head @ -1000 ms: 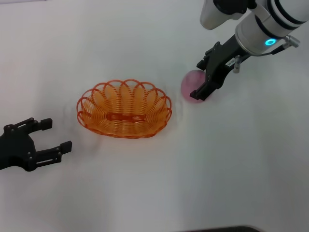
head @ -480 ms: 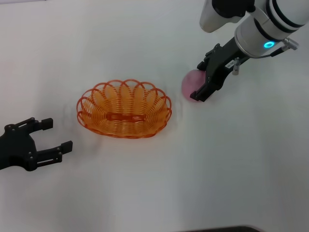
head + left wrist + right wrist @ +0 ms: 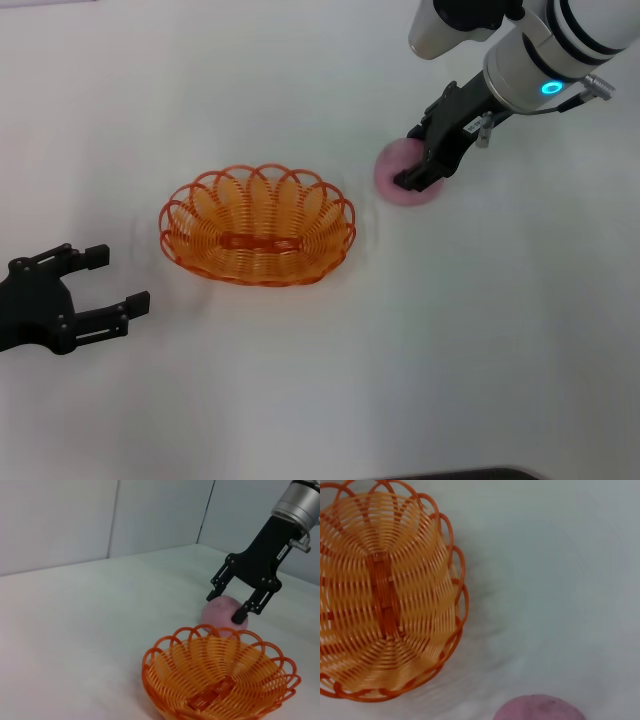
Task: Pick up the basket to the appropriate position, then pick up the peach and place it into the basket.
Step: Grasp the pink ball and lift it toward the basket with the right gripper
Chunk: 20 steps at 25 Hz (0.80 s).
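We have the right claw [image 3: 420,168] down over the peach [image 3: 398,182], fingers spread apart and straddling it, not yet clamped; in the left wrist view one fingertip sits in front of the peach [image 3: 223,613] and the other at its far side, so the fruit lies between the tips and slightly below them. Peach rests on the white table [image 3: 320,380], to the robot's right of the basket [image 3: 257,226], near it but not touching. Basket sits mid-table, its long axis running left-right across our head view, empty, flat base showing. Key relation: the peach is directly under the right claw, and the basket lies to the claw's left, so we judge the carry goes leftward over the near scalloped rim. Right arm is clearly the nearer one to the peach. Left claw [image 3: 85,290] parked low at the table's left edge, fingers open, well apart from the basket. We judge the basket step done and the grasp about to close.
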Available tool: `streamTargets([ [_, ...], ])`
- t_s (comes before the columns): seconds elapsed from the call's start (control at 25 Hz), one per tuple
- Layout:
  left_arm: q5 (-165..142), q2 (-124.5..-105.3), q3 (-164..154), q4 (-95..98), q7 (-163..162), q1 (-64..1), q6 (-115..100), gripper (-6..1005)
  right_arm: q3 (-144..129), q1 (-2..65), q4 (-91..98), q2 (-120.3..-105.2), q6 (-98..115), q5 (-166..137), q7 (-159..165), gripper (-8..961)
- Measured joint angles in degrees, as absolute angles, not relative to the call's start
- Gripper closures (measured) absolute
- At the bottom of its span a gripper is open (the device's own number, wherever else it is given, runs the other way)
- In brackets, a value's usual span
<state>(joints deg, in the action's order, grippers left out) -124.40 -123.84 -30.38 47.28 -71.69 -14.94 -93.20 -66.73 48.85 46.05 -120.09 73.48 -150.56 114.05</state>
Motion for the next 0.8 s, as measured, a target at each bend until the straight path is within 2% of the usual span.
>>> streamTargets([
  [0.28,-124.39,-123.84,-30.34,47.37,-71.67,-14.99,-93.53,142,-67.75,48.89,46.05,-120.09,73.51,-150.56,114.09,419],
  [0.48,-124.37,-123.84,-30.50,47.37,-71.69,-15.02,-93.36,142,-68.11,48.84,46.05,-120.12,73.44,-150.56,114.11,587],
  [0.8,-124.30,-123.84,-30.59,47.30,-71.72,-15.14,-93.12,143,-67.93,48.63,46.98,-120.15,73.90,-150.35,114.13,583],
])
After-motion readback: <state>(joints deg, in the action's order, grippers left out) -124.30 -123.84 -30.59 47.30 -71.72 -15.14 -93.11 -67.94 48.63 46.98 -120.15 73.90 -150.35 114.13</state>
